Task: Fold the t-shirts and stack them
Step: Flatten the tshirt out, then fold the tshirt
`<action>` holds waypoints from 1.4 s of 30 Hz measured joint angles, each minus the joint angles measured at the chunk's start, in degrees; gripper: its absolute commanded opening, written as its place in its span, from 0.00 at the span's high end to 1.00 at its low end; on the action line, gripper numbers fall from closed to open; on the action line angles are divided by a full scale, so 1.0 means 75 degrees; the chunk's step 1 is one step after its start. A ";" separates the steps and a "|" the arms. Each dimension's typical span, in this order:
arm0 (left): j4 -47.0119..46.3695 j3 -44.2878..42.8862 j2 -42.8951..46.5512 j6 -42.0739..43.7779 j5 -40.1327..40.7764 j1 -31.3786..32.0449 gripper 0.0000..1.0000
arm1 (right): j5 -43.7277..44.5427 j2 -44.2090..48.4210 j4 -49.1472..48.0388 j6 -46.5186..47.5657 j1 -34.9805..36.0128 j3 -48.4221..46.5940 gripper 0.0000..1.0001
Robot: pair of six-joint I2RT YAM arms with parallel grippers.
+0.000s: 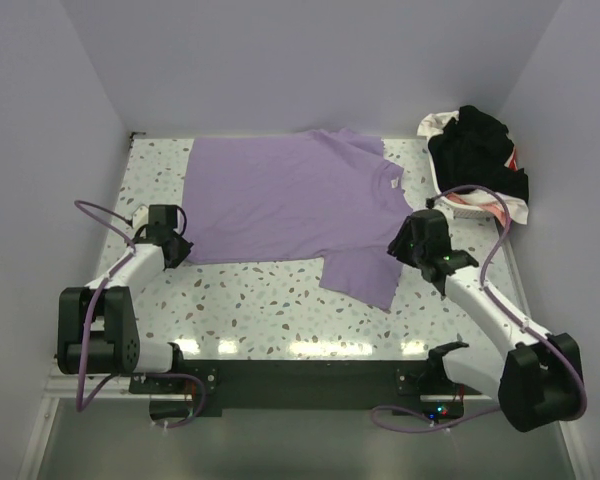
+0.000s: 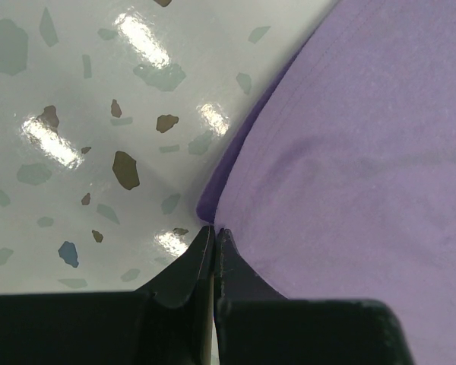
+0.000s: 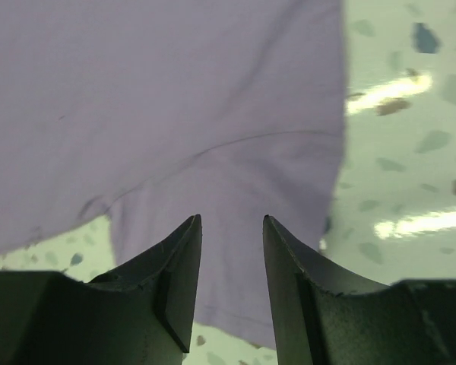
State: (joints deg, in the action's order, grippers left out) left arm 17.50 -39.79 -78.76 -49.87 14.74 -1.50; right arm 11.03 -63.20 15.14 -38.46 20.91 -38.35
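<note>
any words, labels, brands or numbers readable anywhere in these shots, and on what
None can be read.
The plain lilac-purple t-shirt spread on the speckled tabletop shows no print or label.
The white cloth with red marks under the black garment at the far right: too small to tell whether it bears lettering.

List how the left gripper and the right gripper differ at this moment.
The left gripper has its jaws shut, pinching a corner of the lilac t-shirt. The right gripper has its jaws apart and holds nothing, and the sleeve shows through the gap. The left gripper is at the shirt's left edge, the right gripper at its right side. Both are at the same shirt.
</note>
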 measured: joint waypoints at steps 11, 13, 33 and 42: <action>-0.0009 0.0000 0.0000 0.0003 -0.0009 0.0000 1.00 | -0.1049 -0.0769 0.0207 0.0105 -0.2095 0.0539 0.49; -0.0020 0.0003 0.0000 0.0003 -0.0017 0.0000 1.00 | -0.1221 -0.0752 0.0064 0.0044 -0.2095 0.0839 0.48; -0.0425 0.0510 0.0006 -0.0012 -0.0146 0.0000 1.00 | -0.1979 -0.0119 -0.0831 -0.0600 -0.2095 0.2025 0.49; -0.0458 0.0513 0.0003 -0.0009 -0.0146 0.0000 1.00 | -0.1903 -0.0863 -0.1346 -0.0889 -0.2095 0.1746 0.62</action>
State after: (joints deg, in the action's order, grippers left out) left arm 14.06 -35.94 -78.74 -49.93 13.65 -1.50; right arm -3.25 -69.67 5.04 -45.12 5.19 -25.26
